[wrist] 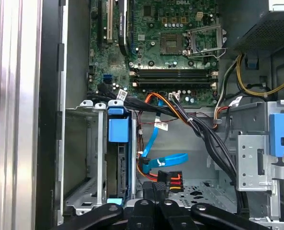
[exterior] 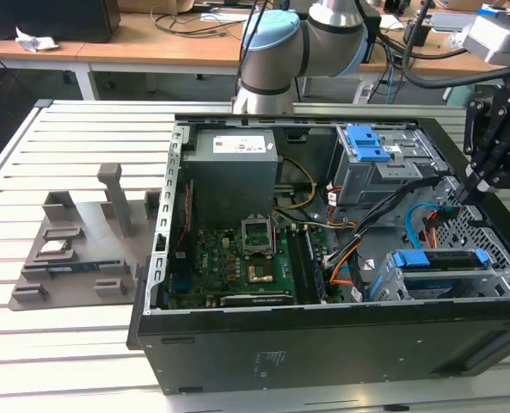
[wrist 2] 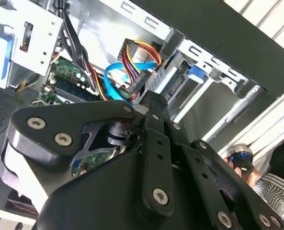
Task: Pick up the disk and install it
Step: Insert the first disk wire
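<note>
The robot arm's gripper [exterior: 463, 191] reaches down into the open computer case [exterior: 323, 348], jaws drawn together with nothing visible between them; in the first wrist view their tips [wrist: 153, 190] sit just beside a black connector with red, yellow and black wires [wrist: 169, 178], and whether they touch it cannot be told. A blue ribbon cable [wrist: 165, 160] loops just beyond the connector. The disk [exterior: 439, 260] sits on edge in the grey lower drive cage [exterior: 500, 277] at the exterior view's right end of the case, its blue carrier frame showing at the cage's open top, near the gripper but apart from it. Further in lie the green motherboard [exterior: 229, 258] and a second metal cage with a blue latch [exterior: 371, 142]. The case rests on a slatted metal bench [exterior: 65, 353], with a grey parts fixture [exterior: 74, 249] right beside the case at the exterior view's left
</note>
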Controlling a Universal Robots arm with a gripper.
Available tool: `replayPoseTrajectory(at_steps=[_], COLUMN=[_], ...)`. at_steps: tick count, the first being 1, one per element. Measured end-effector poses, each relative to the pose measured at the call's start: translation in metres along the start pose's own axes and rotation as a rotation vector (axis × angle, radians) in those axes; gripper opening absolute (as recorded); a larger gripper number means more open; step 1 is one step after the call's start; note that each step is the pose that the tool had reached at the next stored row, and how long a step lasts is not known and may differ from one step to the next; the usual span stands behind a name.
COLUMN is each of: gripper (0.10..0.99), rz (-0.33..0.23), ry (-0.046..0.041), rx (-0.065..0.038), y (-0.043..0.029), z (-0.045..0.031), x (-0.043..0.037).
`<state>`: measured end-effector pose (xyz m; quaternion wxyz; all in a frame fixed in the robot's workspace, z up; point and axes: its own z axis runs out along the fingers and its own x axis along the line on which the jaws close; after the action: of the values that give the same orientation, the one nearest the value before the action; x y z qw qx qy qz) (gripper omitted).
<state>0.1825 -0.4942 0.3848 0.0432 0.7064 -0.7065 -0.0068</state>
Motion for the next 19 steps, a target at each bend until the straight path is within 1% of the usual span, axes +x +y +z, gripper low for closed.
replayPoseTrajectory(at_steps=[1, 3, 5, 9, 10, 11, 12, 13, 15, 19], gripper=[0.106, 0.106, 0.106, 0.114, 0.235, 0.235, 0.302, 0.302, 0.302, 0.302], rz=[0.000, 0.000, 0.000, 0.000, 0.000, 0.000, 0.000, 0.000, 0.001, 0.001], ry=[0.0002, 0.0012, 0.0009, 0.0010, 0.0012, 0.0011, 0.0013, 0.0049, 0.0086, 0.0115], rx=[0.000, -0.001, -0.001, -0.001, -0.001, -0.001, -0.001, -0.001, -0.001, -0.001], y=[-0.0010, -0.0031, -0.0046, -0.0047, -0.0047, -0.0047, -0.0047, -0.0043, -0.0044, -0.0049], z=[0.0042, 0.0083, 0.0101, 0.0101, 0.0101, 0.0102, 0.0104, 0.0134, 0.0198, 0.0272], x=[-0.0018, -0.0054, -0.0100, -0.0100, -0.0100, -0.0100, -0.0101, -0.0103, -0.0121, -0.0138])
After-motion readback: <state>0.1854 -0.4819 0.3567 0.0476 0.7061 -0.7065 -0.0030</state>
